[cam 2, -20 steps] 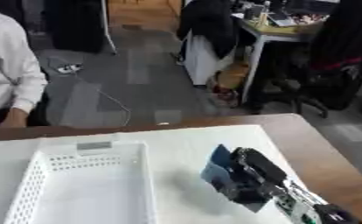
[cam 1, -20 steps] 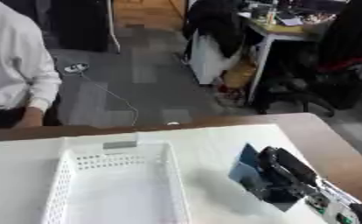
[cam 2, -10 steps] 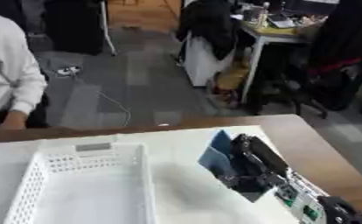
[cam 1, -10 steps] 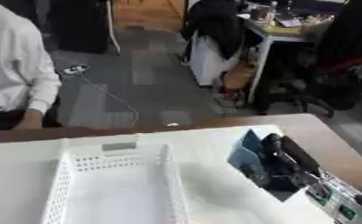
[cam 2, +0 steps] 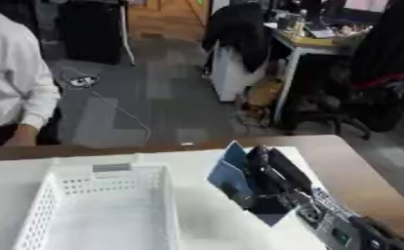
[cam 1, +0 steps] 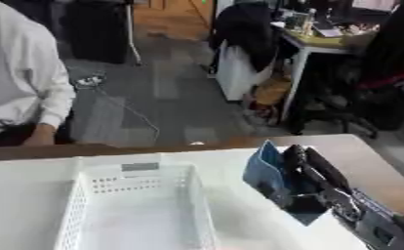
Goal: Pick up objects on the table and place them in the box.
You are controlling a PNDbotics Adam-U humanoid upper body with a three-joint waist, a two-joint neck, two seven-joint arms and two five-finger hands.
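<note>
My right hand comes in from the lower right, its black fingers curled round a hollow, open blue object held upright above the table. The blue object hangs just right of the white perforated box, level with its far right corner. The inside of the box shows only its white bottom. My left hand is in no view.
The box stands on a white table top whose brown wooden edge shows at the right and far side. A person in a white shirt sits at the far left edge. Beyond the table lie grey floor, chairs and a desk.
My right hand has lifted the blue object up and to the left, toward the box's right wall. The camera has also tilted a little.
</note>
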